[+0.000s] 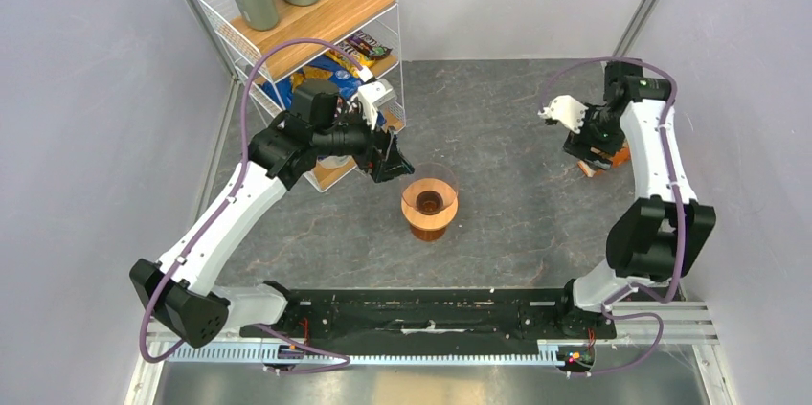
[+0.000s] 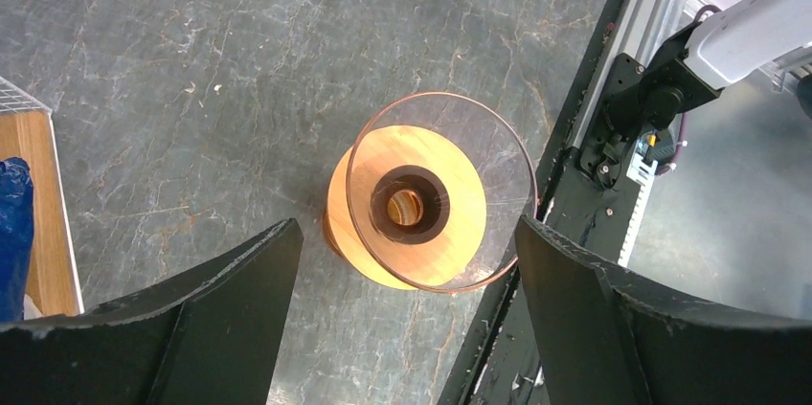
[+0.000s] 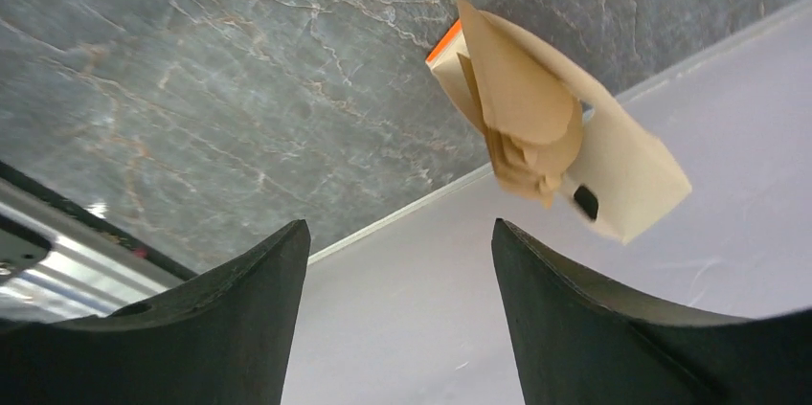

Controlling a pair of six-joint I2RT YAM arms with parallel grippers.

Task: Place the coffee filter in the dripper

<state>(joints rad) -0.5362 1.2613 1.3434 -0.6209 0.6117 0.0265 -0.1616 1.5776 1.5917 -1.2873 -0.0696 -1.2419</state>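
Left gripper: fingers spread wide, nothing between them and nothing touched. It hangs above the table, just beside the dripper on the side of the wire shelf.
Left wrist view: the two dark fingers frame the dripper from above, and both fingertips stand clear of its rim.
Dripper: a clear cone, upright, mouth up, seated in the wooden ring near the middle of the table. No paper shows inside it.
Right gripper: fingers apart, holding nothing. It is at the far right of the table, close over the pack.
Right wrist view: the pack lies ahead of the fingertips, not between them. From the top view I cannot tell whether the gripper touches it.
Coffee filter: light-brown paper sticking out of the pack's open end, creased, with more sheets bunched behind it. It is well apart from the dripper.
Pack position: on the table's right side, not against the pale wall.
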